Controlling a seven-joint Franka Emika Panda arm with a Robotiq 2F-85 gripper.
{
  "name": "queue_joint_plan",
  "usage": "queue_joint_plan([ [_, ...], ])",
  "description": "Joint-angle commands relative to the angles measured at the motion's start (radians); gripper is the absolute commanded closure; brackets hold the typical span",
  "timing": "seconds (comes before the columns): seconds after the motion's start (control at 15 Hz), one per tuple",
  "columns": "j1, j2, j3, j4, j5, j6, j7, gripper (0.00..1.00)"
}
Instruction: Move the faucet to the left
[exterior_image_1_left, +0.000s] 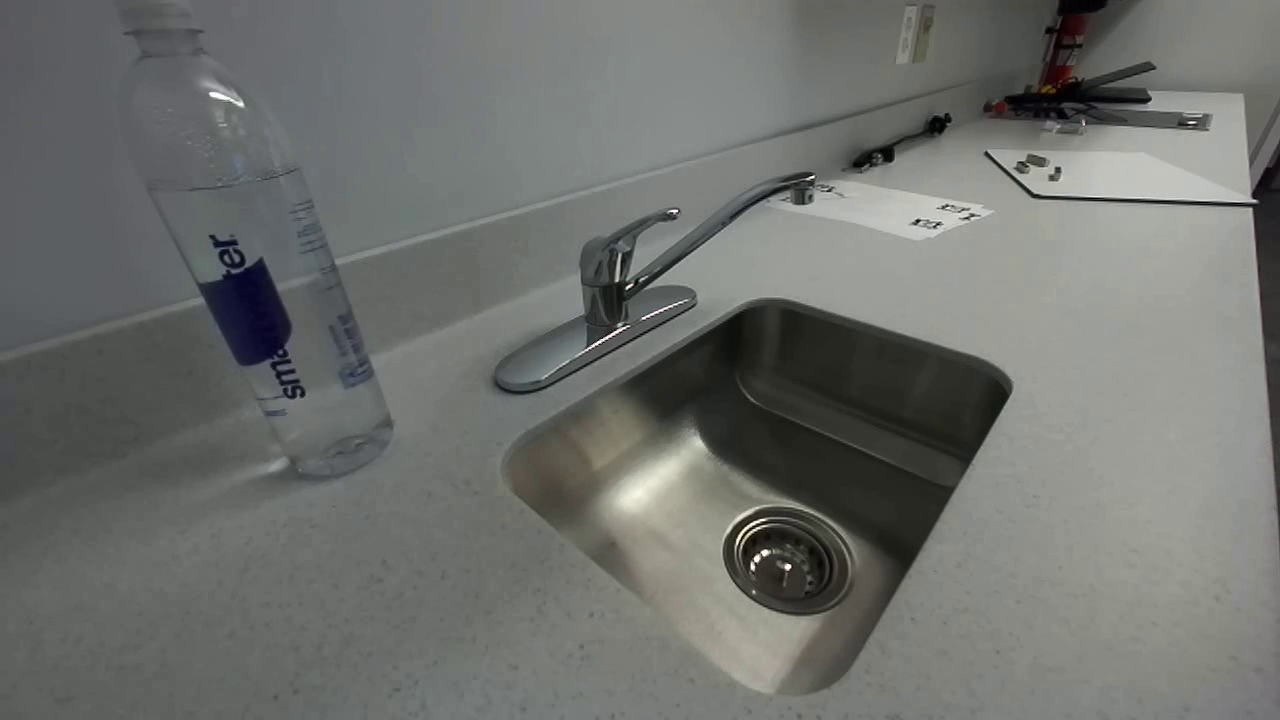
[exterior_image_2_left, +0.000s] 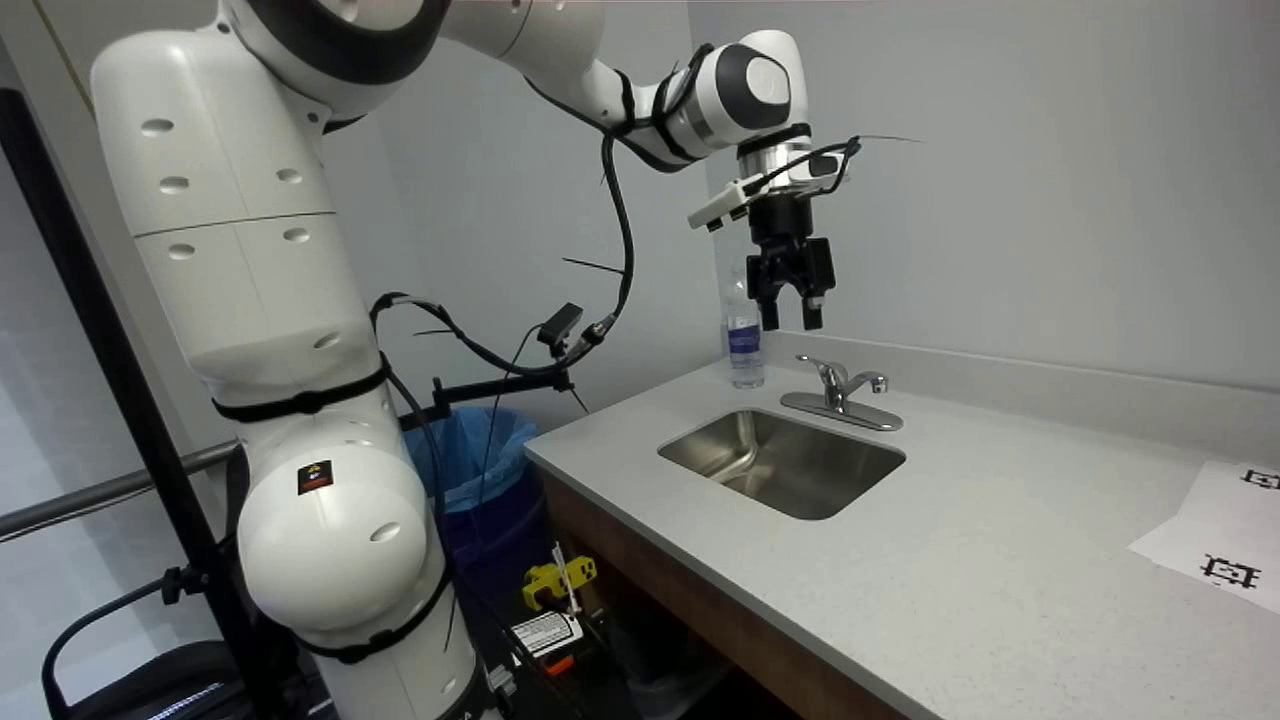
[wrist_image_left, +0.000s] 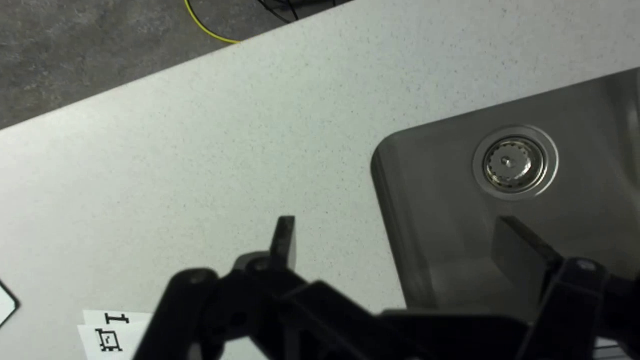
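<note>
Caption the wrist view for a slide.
Open gripper above counter and sink, drain at right, marker sheets at lower left.

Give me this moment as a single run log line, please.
fingers: open, empty, above counter | faucet: untouched | spout: pointing away from bottle

In the wrist view, the sink (wrist_image_left: 450, 210) runs off the right edge, and the jaws hide part of it. Beside the sink, in an exterior view, the top edge crops the bottle cap (exterior_image_1_left: 157, 14). Well beyond the sink, pieces (exterior_image_1_left: 1038, 160) on a white board (exterior_image_1_left: 1120, 185) are too small to name.
</note>
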Motion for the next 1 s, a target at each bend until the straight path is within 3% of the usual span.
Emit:
queue_joint_plan([
  [0.0, 0.027, 0.017, -0.033, 0.015, 0.001, 0.009, 0.003, 0.0],
  [0.93, 0.04, 0.112, -0.048, 0.1, -0.007, 0.011, 0.044, 0.0],
])
